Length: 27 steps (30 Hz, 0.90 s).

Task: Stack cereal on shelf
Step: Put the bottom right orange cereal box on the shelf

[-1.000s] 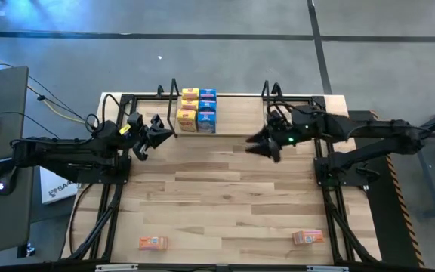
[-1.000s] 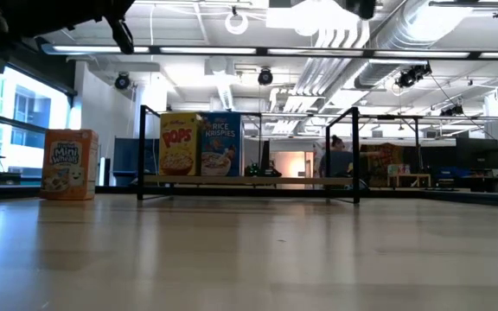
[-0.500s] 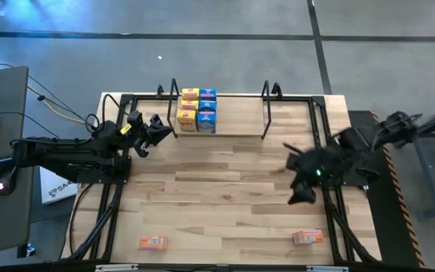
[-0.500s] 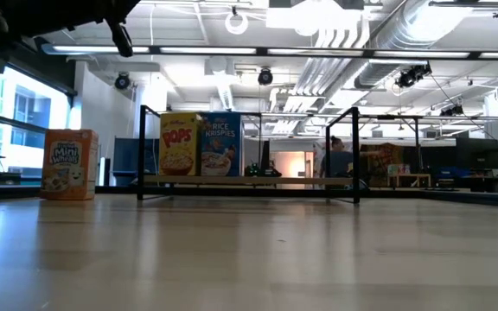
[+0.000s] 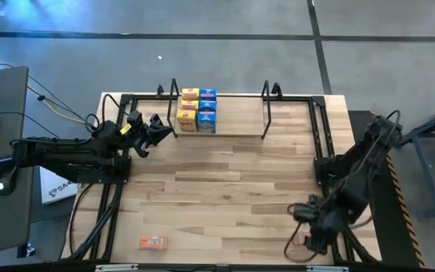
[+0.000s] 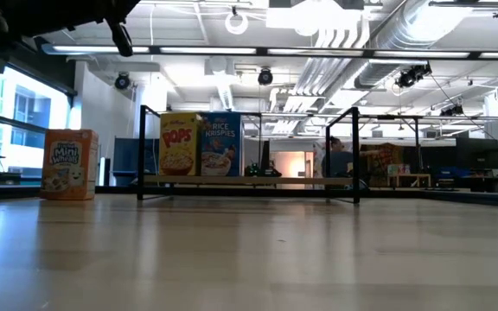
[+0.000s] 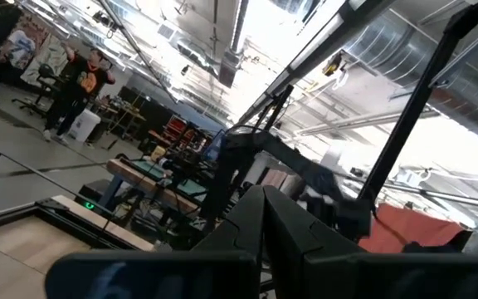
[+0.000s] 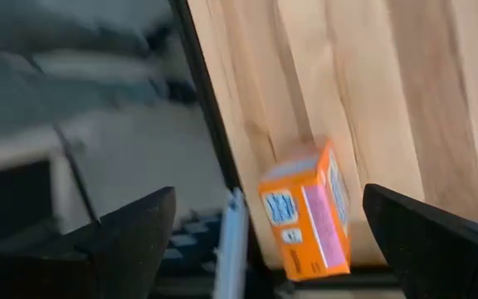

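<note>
Cereal, on shelf: six small boxes, three yellow boxes [image 5: 189,108] and three blue boxes [image 5: 207,108], grouped at the upper centre of the high view, at the left end of the shelf [image 5: 266,113]. The low view shows a yellow box [image 6: 180,143] and a blue box [image 6: 220,143] upright, side by side and touching, fronts to the camera.

Cereal, loose: one orange box [image 5: 152,242] lying flat at the lower left of the table [image 5: 225,189], well apart from the shelf. A second orange box [image 8: 307,212] stands near the table's edge in the right wrist view, between the two dark fingers [image 8: 131,237]. In the high view it is almost wholly hidden beneath the right gripper [image 5: 312,234]. In the low view an orange box [image 6: 69,164] stands upright at the left, apart from the shelf; which of the two it is cannot be told.

Right gripper: lower right of the high view, above the second orange box, fingers spread wide and apparently not touching it.

Left gripper [image 5: 157,128]: upper left of the high view, just beside the shelf's left end, fingers closed on nothing.

Shelf: black rod frame with looped uprights, wooden base, along the table's far edge.
</note>
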### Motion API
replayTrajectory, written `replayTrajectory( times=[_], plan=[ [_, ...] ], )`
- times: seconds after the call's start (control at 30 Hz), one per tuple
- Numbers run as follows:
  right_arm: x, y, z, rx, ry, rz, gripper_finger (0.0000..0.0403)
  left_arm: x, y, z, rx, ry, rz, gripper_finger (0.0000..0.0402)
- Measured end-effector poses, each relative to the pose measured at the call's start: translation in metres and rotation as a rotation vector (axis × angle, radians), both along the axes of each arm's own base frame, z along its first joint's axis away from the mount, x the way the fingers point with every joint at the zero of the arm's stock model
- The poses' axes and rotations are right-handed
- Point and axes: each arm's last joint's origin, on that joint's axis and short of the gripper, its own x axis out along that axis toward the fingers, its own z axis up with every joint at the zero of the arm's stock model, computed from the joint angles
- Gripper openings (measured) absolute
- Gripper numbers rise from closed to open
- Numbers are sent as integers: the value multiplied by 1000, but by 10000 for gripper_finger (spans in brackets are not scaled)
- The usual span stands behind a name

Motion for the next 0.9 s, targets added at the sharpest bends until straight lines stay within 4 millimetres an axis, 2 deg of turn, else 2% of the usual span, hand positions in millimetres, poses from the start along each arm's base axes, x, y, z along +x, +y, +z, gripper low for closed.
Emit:
replayTrajectory(
  times=[0.2, 0.33, 0.43, 0.6, 0.77, 0.9],
  plan=[
    [4, 24, -32, -93, 103, 127, 382, 0, 0, 0, 3, 0, 1, 1],
    [-2, 24, -44, -229, 163, 145, 382, 0, 0, 0, 3, 0, 1, 1],
    [-5, 26, -48, -272, 173, 148, 382, 0, 0, 0, 11, 1, 5, 1],
    [-9, 41, -51, -209, 131, 195, 382, 0, 0, 0, 31, 3, 13, 1],
    [-14, 47, -59, -250, 162, 212, 382, 0, 0, 0, 34, 4, 15, 0],
    [-11, 48, -64, -276, 150, 204, 382, 0, 0, 0, 34, 4, 15, 0]
  ],
)
